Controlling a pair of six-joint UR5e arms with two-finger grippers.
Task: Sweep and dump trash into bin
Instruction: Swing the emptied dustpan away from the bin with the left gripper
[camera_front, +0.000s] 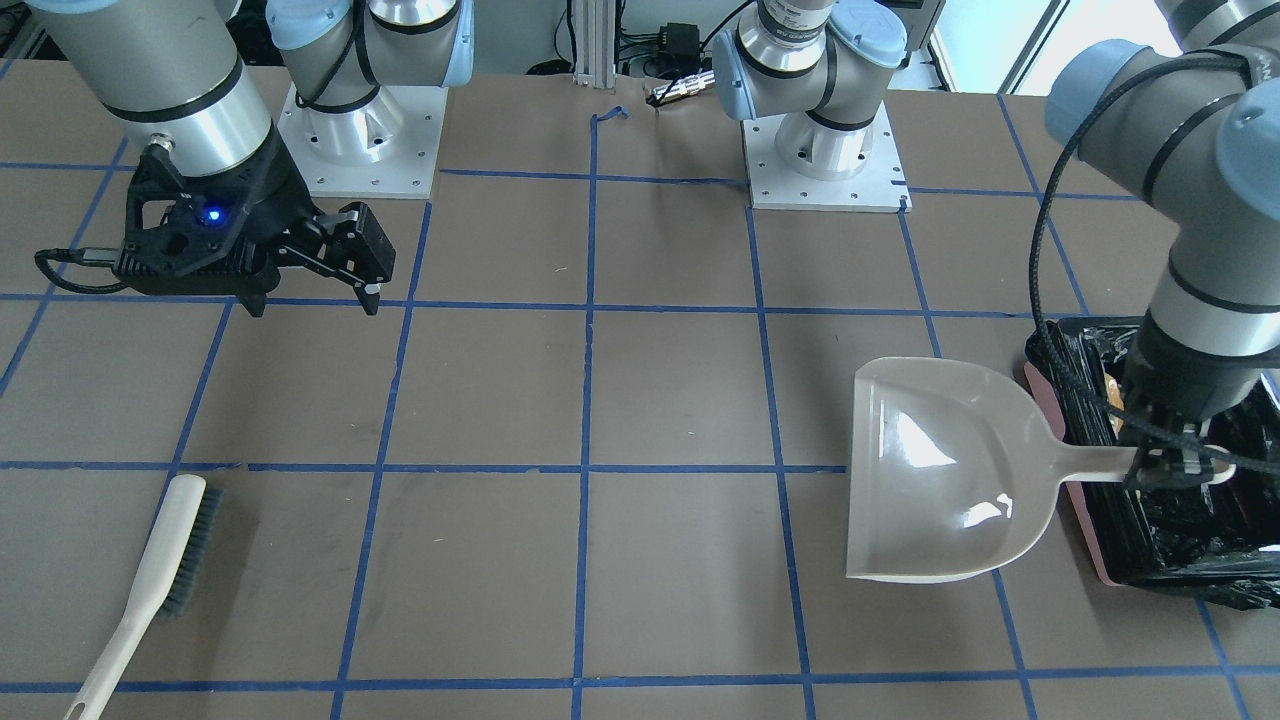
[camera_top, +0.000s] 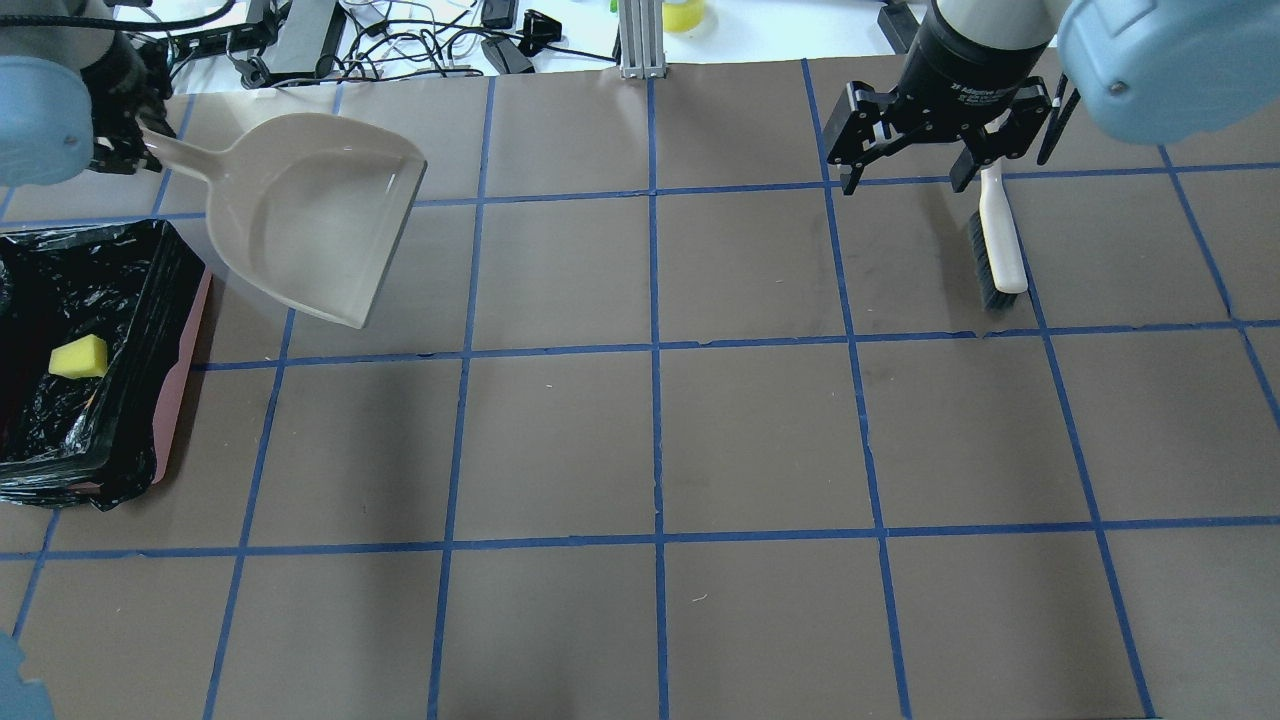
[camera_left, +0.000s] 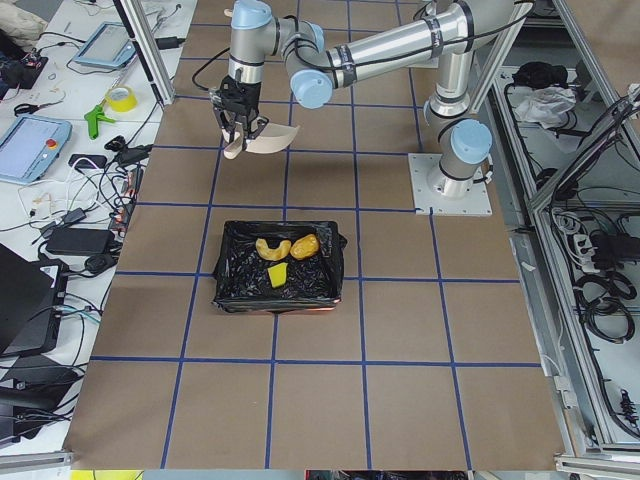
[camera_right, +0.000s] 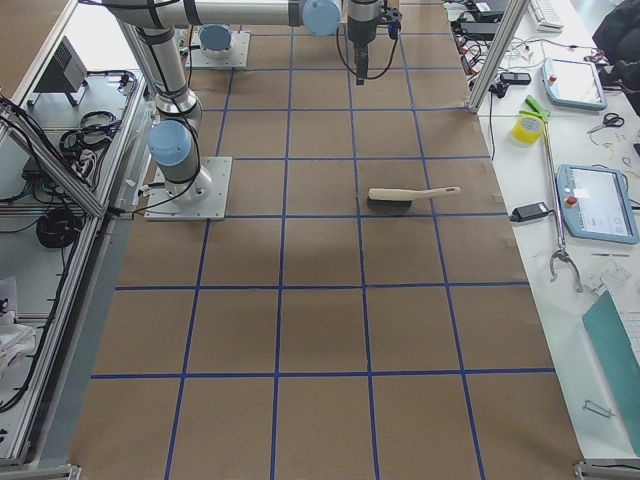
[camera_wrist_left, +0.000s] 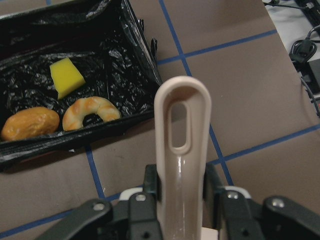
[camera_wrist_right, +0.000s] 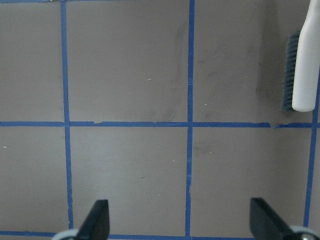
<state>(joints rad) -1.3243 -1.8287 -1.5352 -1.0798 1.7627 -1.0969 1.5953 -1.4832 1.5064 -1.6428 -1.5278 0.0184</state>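
The bin (camera_top: 185, 360) is pink with a black bag and stands at the table's left end; it also shows in the front view (camera_front: 1085, 520). Inside it lie the yellow sponge (camera_wrist_left: 66, 77), the potato-like lump (camera_wrist_left: 30, 123) and the pale curved piece (camera_wrist_left: 90, 111). My left gripper (camera_wrist_left: 182, 186) is shut on the handle of the beige dustpan (camera_top: 310, 215). The pan is empty and held beside the bin, above the table. My right gripper (camera_top: 905, 184) is open and empty, above bare table to the side of the brush (camera_top: 1000, 250).
The brush (camera_front: 160, 575) lies flat on the brown table, bristles to one side, and shows at the right wrist view's top right (camera_wrist_right: 300, 70). Blue tape lines grid the table. Cables and tools lie beyond the far edge.
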